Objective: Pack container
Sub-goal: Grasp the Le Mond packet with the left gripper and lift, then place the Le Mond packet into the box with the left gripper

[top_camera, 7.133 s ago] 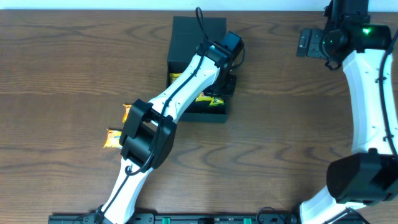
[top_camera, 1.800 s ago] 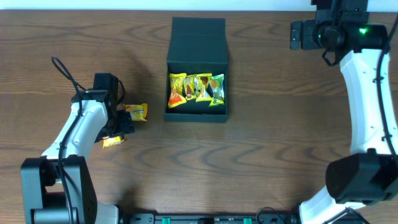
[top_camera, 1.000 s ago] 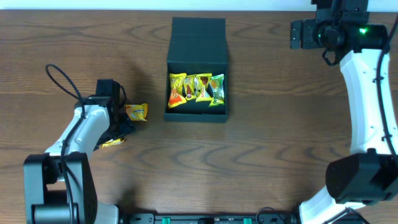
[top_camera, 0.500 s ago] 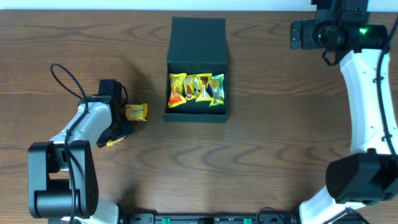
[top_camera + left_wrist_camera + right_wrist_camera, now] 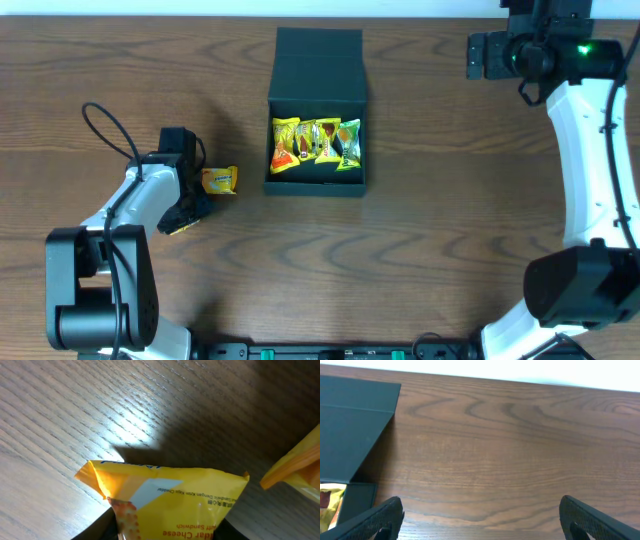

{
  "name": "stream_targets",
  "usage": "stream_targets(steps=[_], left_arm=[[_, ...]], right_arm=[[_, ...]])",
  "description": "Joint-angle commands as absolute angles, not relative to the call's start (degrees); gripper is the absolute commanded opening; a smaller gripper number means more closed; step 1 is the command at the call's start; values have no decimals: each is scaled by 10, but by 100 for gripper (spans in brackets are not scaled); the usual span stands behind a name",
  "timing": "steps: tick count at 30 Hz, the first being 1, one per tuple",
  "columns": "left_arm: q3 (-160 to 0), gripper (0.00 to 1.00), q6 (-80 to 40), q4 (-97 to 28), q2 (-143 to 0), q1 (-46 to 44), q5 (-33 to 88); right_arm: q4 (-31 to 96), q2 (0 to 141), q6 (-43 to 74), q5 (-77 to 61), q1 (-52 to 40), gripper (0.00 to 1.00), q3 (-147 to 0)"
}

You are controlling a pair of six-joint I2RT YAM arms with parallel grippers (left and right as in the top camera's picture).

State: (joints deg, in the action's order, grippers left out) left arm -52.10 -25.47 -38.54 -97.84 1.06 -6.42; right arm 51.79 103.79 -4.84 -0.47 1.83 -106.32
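Brown wood-grain table (image 5: 450, 240). Container (image 5: 318, 60): centre-far, flap lid open, lying flat behind; holds a row of yellow and green snack packets (image 5: 315, 143). Left gripper (image 5: 185, 212): fingers flank a yellow packet (image 5: 170, 505), hold not determinable. Right gripper (image 5: 482, 519): far right, spread wide, empty.

Robot lab suggested: two white arms (image 5: 590, 150) mounted at wood-grain desk (image 5: 450, 250), cable (image 5: 100, 125) exposed, pale wall (image 5: 520, 367) behind.
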Motion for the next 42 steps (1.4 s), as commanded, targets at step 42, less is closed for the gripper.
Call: stream_targets(steps=[42], left_arm=[[-825,24,-160,-429,-1010,-259,-22]], right_arm=[[528,1042,-43,-5,52,99,-1061]])
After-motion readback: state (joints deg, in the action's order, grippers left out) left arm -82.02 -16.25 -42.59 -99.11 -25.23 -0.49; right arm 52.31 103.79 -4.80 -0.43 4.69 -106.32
